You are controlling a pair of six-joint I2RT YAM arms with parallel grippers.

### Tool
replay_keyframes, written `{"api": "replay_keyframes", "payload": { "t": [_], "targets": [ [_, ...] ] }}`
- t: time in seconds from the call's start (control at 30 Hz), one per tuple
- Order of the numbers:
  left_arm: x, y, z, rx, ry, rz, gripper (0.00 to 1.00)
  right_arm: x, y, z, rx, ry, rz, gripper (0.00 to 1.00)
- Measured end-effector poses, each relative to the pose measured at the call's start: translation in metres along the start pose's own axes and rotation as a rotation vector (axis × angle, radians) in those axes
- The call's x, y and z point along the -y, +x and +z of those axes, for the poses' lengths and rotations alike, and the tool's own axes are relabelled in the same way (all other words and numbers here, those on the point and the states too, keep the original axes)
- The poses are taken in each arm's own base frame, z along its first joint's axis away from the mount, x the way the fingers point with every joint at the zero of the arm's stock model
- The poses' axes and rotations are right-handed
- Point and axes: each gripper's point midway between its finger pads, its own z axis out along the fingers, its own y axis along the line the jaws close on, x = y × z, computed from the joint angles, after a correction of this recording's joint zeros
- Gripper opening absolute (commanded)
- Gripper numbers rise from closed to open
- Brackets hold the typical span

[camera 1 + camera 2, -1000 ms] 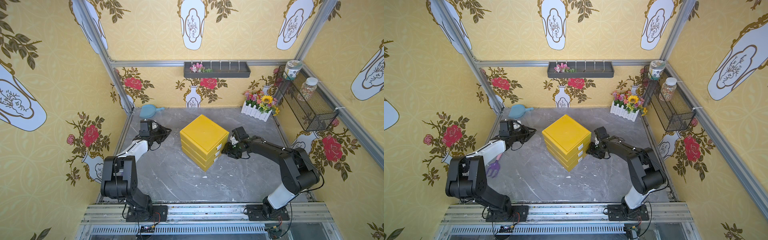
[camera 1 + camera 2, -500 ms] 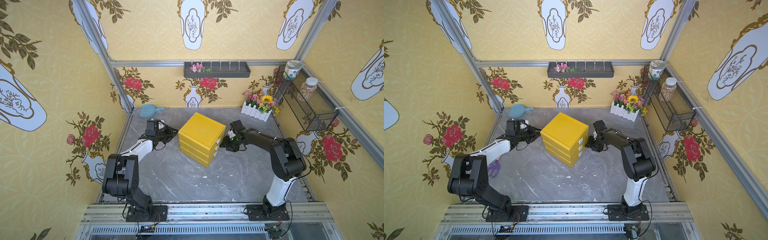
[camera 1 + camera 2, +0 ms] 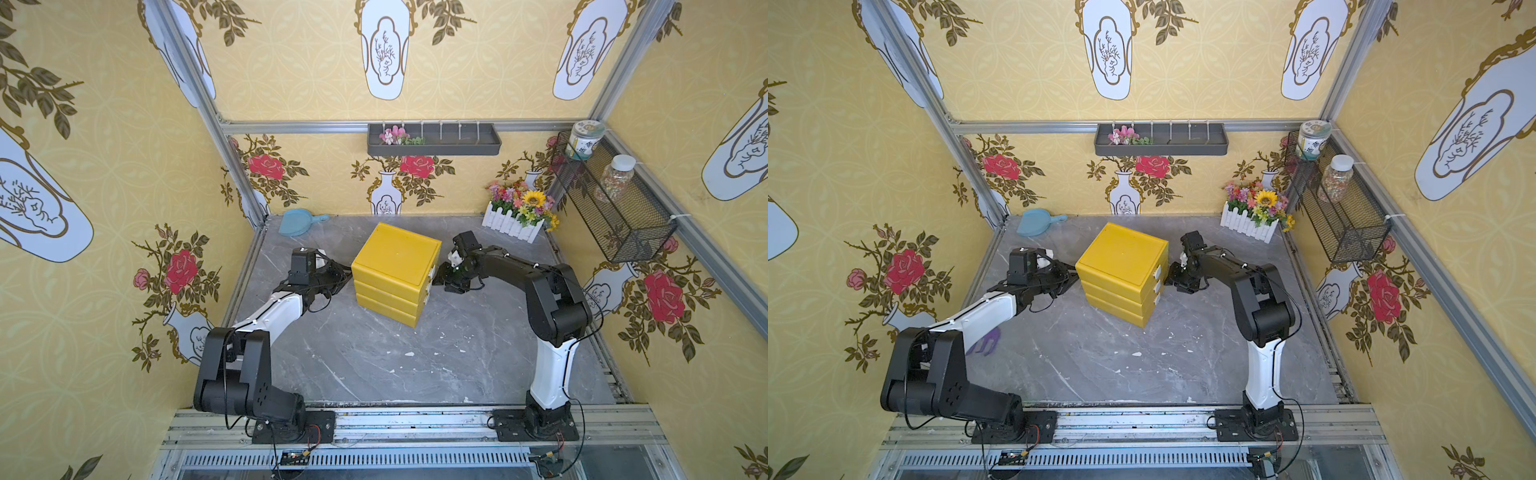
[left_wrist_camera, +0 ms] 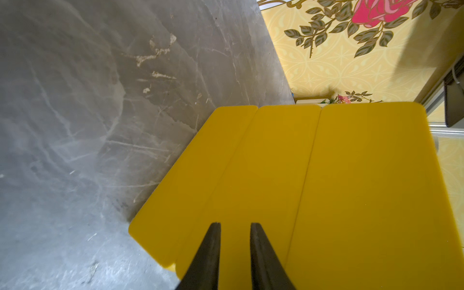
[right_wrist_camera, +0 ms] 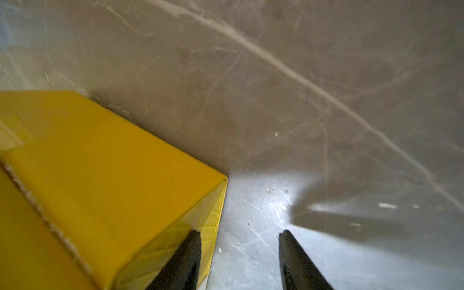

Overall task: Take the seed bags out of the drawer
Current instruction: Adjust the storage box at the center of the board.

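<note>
Yellow drawer chest [image 3: 395, 266]: brace it with the part-open left gripper [image 4: 234, 226], and centre the spread right gripper [image 5: 239, 233] on the white handle [image 3: 1157, 272] just ahead.

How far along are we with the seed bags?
Done: nothing; all three drawers of the yellow cabinet look shut, no bags visible. In hand: left gripper at its rear, right gripper, jaws open, by the white handles. Remaining: open a drawer, lift bags out.

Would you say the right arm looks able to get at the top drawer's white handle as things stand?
Probably yes: the right gripper, jaws open, sits below the top drawer's handle on the yellow drawer unit, with nothing visible between them; exact alignment is hard to tell.
</note>
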Motion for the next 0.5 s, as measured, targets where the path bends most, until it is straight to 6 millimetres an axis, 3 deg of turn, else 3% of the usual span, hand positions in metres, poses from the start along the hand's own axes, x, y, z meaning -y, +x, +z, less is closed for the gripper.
{"api": "replay_keyframes", "payload": {
  "t": [0.5],
  "targets": [
    [-0.007, 0.026, -0.018, 0.023, -0.009, -0.008, 0.27, -0.022, -0.016, 0.024, -0.018, -0.022, -0.009, 0.55]
  ]
}}
